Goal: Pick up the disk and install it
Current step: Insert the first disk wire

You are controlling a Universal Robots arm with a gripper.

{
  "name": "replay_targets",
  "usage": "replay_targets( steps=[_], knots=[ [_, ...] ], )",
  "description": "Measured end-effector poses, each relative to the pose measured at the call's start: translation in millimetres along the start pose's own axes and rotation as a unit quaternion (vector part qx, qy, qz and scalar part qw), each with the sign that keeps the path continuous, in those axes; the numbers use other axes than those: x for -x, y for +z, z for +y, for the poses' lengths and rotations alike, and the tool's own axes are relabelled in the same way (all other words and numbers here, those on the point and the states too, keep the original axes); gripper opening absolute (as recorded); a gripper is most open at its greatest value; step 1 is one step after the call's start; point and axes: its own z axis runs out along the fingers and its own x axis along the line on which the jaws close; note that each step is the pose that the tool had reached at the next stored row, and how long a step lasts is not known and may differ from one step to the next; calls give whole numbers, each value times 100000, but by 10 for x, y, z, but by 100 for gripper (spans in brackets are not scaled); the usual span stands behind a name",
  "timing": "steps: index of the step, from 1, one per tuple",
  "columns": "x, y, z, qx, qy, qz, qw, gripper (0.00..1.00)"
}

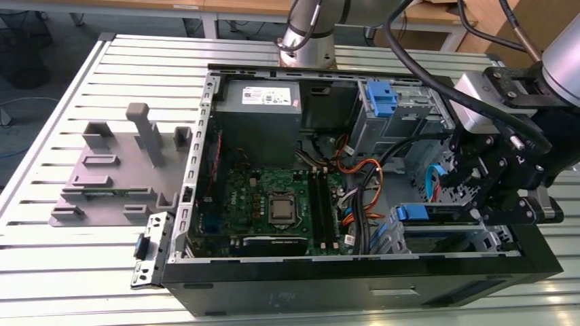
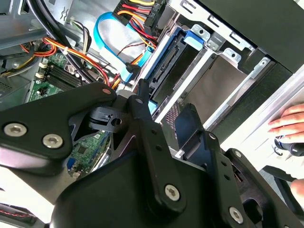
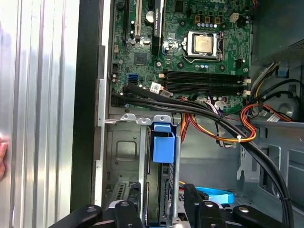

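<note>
The flat silver disk in its blue plastic carrier bracket (image 3: 161,156) stands on edge in the metal drive cage (image 3: 124,142) of the open black computer case (image 1: 363,288), long axis running straight away from the black tool (image 3: 163,206), whose fingers stand apart astride its near end.

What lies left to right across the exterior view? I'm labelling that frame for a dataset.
Grey fixture → power supply box → tall blue latch → gripper, above the disk's blue bracket.
</note>
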Motion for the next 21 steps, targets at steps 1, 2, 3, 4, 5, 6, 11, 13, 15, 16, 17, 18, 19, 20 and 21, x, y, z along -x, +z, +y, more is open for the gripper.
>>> replay_targets(
  steps=[1,2,3,4,5,6,11,13,15,16,17,18,19,20,21],
  knots=[
    [0,-2,0,-2,0,-6,100000,49],
    [1,-16,0,-2,0,-7,100000,49],
    [1,-22,0,-1,-1,-9,100000,49],
    [1,-22,0,-2,0,-7,100000,49],
    [2,-23,0,-1,0,-4,100000,49],
    [4,-24,0,0,1,3,100000,49],
    [26,-22,0,-1,3,-7,100000,49],
    [29,-29,0,-1,0,-4,100000,49],
    [32,-45,0,0,2,9,100000,49],
    [34,-53,0,-2,-1,-7,100000,49],
    [36,-62,0,-1,0,-7,100000,49],
    [40,-67,0,-1,1,-13,100000,49],
    [50,-68,0,-3,2,-13,100000,49],
    [65,-68,-1,-2,-1,-11,100000,49],
    [81,-67,-1,-2,0,-10,100000,49]
  ],
)
